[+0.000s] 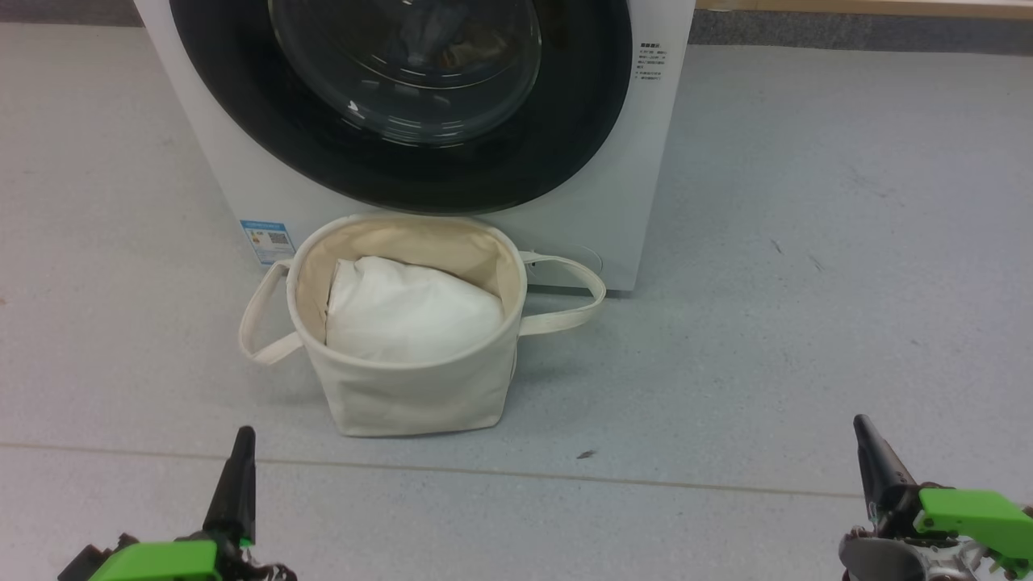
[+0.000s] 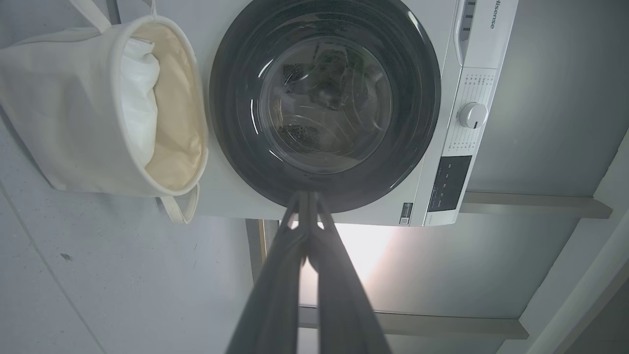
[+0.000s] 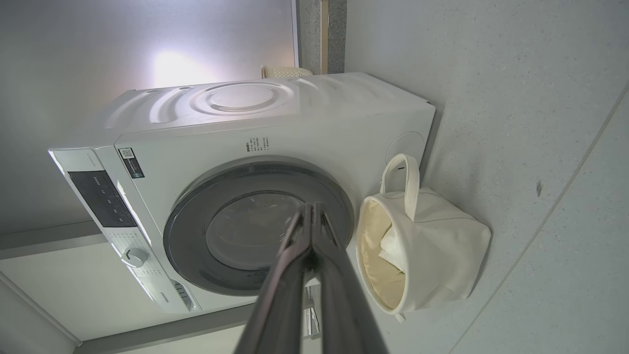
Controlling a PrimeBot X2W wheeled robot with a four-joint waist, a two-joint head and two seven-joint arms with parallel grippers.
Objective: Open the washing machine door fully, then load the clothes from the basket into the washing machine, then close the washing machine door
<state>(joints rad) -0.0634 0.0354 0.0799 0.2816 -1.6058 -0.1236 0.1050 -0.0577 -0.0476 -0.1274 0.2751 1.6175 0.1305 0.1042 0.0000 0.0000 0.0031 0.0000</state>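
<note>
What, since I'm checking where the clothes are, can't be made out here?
Left wrist view: drum contents, blurred by reflections in the washing machine door glass.
Head view: anything beneath the white bundle in the basket.
Head view: blue and white label, too small to read.

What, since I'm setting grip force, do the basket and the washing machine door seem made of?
The basket looks like soft, matte cream canvas: its walls crease and sag a little. The washing machine door seems a glossy black rim, probably plastic, around a clear bulging centre, likely glass, given its sharp reflections.
</note>
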